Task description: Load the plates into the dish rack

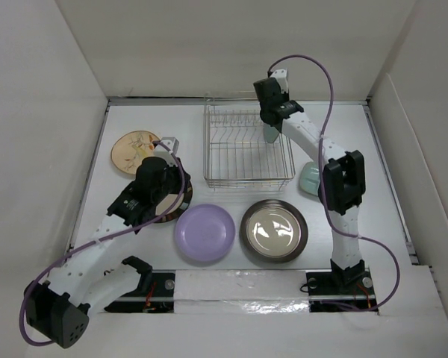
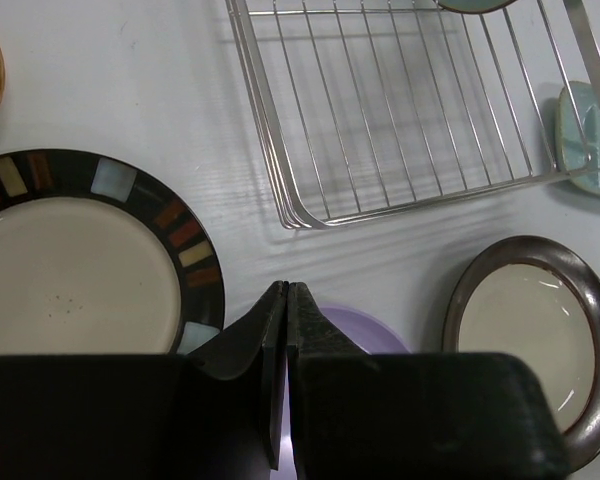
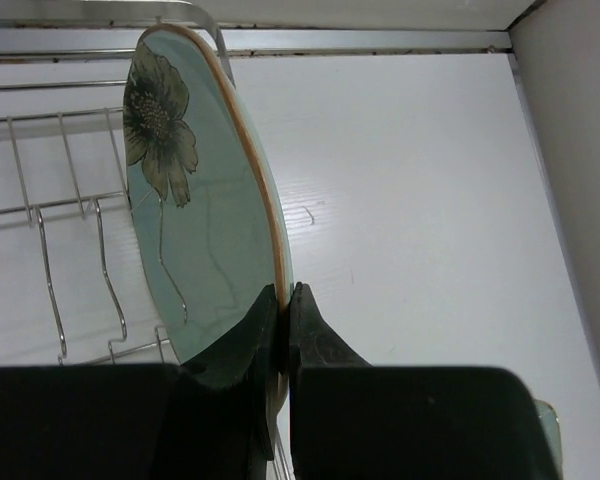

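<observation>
Right arm: rises from its base at the near edge, bends at the elbow beside the rack's right side, and the forearm slants toward the far left over the dish rack [image 1: 248, 179].
Right gripper [image 3: 285, 292]: fingers pinched on the rim of the pale green round plate [image 3: 195, 220], which has a dark flower on its face.
Pale green round plate: held on edge over the right part of the rack; whether its lower rim rests on the wires cannot be told.
Left arm: leans from the near-left corner toward the far right, with the wrist above the cream plate with dark rim [image 2: 70, 280].
Left gripper [image 2: 285, 290]: fingers pressed together with nothing between them, above the table [image 1: 351, 149].
Plates flat on the table: tan floral plate [image 1: 131, 151] left of the rack; lavender plate [image 1: 204, 233] and dark metallic-rimmed plate [image 1: 274, 230] side by side near the rack's front; pale green divided tray [image 1: 308, 179] just right of the rack.
</observation>
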`<act>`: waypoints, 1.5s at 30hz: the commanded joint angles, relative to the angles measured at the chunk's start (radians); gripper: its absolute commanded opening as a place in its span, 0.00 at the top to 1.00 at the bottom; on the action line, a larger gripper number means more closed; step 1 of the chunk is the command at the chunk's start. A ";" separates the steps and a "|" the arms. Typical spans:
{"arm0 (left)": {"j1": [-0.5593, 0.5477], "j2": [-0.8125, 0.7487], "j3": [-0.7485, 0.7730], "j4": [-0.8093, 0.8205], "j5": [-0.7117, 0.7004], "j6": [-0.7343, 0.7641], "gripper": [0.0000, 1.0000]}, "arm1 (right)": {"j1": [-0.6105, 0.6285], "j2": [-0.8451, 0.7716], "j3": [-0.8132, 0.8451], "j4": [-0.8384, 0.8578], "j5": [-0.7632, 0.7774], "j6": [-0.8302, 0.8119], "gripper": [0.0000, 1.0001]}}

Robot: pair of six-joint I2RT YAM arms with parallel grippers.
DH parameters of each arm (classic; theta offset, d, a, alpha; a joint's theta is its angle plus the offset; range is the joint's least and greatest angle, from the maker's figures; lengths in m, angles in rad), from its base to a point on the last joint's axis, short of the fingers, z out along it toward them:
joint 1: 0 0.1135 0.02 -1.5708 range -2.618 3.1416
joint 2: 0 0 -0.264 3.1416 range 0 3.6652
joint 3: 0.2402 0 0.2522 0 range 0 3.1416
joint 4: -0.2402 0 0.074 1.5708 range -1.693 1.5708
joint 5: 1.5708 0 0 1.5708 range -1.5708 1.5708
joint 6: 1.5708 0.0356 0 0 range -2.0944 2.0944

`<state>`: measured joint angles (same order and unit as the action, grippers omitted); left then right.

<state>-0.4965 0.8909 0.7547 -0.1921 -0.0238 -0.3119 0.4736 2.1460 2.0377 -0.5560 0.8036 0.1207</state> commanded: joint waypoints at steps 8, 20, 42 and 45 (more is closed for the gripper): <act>-0.004 0.055 0.049 0.031 0.056 -0.006 1.00 | -0.108 -0.015 0.104 0.137 -0.211 0.025 1.00; -0.004 0.040 0.052 0.029 0.067 -0.004 1.00 | -0.188 -0.176 0.033 0.151 -0.533 0.126 0.29; -0.048 -0.190 0.044 0.023 0.058 0.007 0.99 | -0.513 -1.190 -1.587 0.400 -0.681 0.658 0.55; -0.048 -0.207 0.043 0.020 0.047 0.008 0.99 | -0.602 -1.161 -1.622 0.386 -0.744 0.666 0.49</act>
<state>-0.5423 0.7082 0.7586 -0.1925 0.0433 -0.3119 -0.0780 0.9741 0.4404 -0.1673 0.0521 0.7460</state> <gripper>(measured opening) 0.008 0.503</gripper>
